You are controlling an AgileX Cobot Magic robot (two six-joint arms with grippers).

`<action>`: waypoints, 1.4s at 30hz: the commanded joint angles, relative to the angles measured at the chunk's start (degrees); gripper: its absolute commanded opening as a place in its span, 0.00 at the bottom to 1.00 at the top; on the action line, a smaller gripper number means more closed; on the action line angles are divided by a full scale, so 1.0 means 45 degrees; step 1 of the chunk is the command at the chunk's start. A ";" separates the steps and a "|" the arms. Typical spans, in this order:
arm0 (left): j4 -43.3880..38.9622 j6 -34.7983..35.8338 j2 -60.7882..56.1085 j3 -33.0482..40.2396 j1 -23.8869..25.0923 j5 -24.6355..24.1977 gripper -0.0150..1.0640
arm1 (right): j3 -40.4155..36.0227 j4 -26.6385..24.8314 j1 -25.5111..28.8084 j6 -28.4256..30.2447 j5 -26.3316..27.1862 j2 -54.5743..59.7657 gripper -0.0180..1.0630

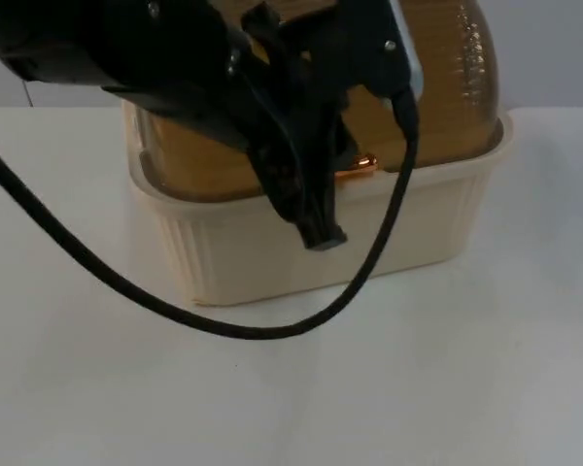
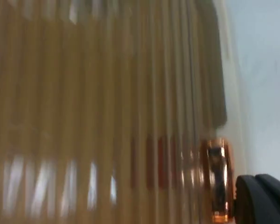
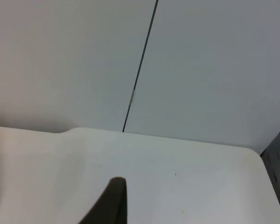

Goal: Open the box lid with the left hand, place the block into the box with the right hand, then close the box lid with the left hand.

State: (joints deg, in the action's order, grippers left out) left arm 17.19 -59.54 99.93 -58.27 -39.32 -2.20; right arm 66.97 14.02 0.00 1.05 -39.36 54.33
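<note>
We see the left gripper point(image 1: 323, 231) at the box point(image 1: 311, 248) front by the amber lid point(image 1: 466, 78), its opening unclear, right gripper point(image 3: 113, 198) over bare bench point(image 3: 186, 177), opening unclear.

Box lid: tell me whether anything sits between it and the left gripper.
Nothing visible does. The left gripper hangs at the front of the lid, by its copper handle, above the box.

A white table point(image 1: 486, 388) ends at a grey partition wall point(image 3: 210, 70).
</note>
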 commanded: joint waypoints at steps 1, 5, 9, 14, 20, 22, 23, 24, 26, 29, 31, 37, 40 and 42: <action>0.1163 0.0313 -0.0544 0.0073 -0.0249 0.0981 0.01 | 0.0086 0.0102 -0.0013 -0.0051 0.0016 -0.0284 0.99; 0.3773 0.1027 -0.1264 0.0073 -0.0683 0.2072 0.01 | 0.0086 0.0182 -0.0013 -0.0051 -0.0079 -0.0453 0.99; 0.6050 0.1112 -0.2736 0.0073 -0.1331 0.3032 0.01 | 0.0086 0.0182 -0.0013 -0.0051 -0.0092 -0.0591 0.99; 0.7698 0.1112 -0.4927 0.0073 -0.1153 0.2924 0.01 | 0.0086 0.0182 -0.0013 -0.0051 -0.0180 -0.0584 0.99; 0.9200 0.1112 -0.7881 -0.0010 0.1866 0.0650 0.01 | 0.0086 0.0182 -0.0013 -0.0051 -0.0180 -0.0584 0.99; 0.9580 0.1112 -0.8123 -0.0165 0.2839 0.0003 0.01 | 0.0086 0.0182 -0.0013 -0.0051 -0.0180 -0.0584 0.99; 0.9686 0.1112 -0.8149 -0.0488 0.3848 -0.0698 0.01 | 0.0086 0.0182 -0.0013 -0.0051 -0.0180 -0.0584 0.99; 0.9848 0.1371 -0.8061 -0.0894 0.4788 -0.1476 0.01 | 0.0086 0.0182 -0.0013 -0.0051 -0.0180 -0.0584 0.99; 1.0023 0.2078 -0.7629 -0.1790 0.6321 -0.3373 0.01 | 0.0086 0.0182 -0.0013 -0.0051 -0.0098 -0.0584 0.99; 0.9841 0.2789 -0.7004 -0.2707 0.7557 -0.4970 0.01 | 0.0086 0.0182 -0.0013 -0.0051 0.0038 -0.0584 0.99; 0.7584 0.4256 -0.6187 -0.3885 0.8437 -0.6368 0.01 | 0.0086 0.0204 -0.0044 -0.0051 0.0100 -0.0584 0.99; -0.4193 1.1008 -0.5123 -0.5399 0.8120 -0.8104 0.01 | 0.0086 0.0569 -0.0788 -0.0051 -0.0042 -0.0584 0.99; -0.3041 1.1106 -0.5616 -0.5135 0.8120 -0.7703 0.01 | 0.0086 0.0569 -0.0849 -0.0051 -0.0065 -0.0584 0.99; -0.1740 1.0132 -0.5946 -0.4799 0.8150 -0.7060 0.01 | 0.0086 0.0569 -0.0858 -0.0051 -0.0037 -0.0584 0.99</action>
State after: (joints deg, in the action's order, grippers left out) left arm 6.79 -13.08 74.88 -80.37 -2.32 -35.94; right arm 66.97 16.20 -3.52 1.05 -39.68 52.07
